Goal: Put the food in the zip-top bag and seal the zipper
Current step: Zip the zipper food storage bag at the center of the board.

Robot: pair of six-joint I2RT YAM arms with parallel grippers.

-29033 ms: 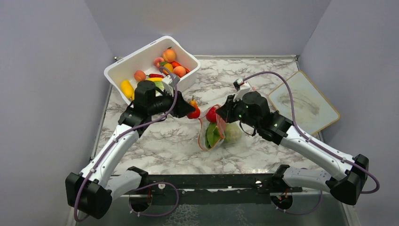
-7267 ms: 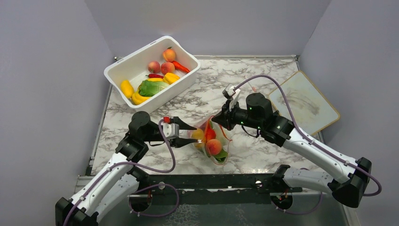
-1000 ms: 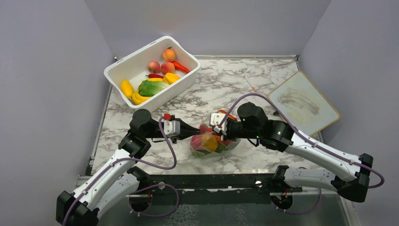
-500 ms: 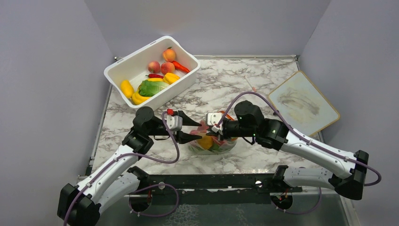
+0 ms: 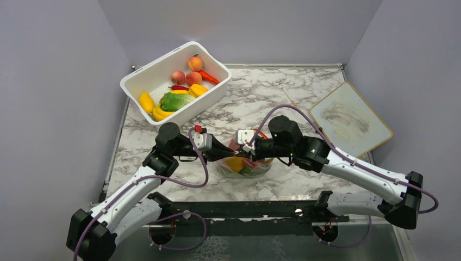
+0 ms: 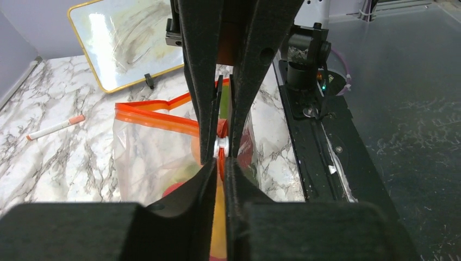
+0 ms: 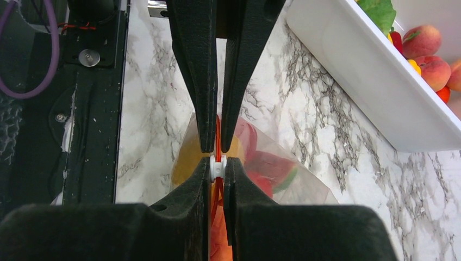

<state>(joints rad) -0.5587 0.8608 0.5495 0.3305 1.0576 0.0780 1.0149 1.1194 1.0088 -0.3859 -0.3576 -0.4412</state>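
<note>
Fingers of our left gripper (image 6: 220, 162) and right gripper (image 7: 217, 163) meet tip to tip, both pinched on the zipper (image 6: 157, 122), likely to press the zip-top bag (image 6: 147, 157) shut.

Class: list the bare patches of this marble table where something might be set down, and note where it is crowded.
Free: table between white tub and whiteboard, bar a marker. Crowded: centre, where left arm and right arm meet at the bag.
</note>
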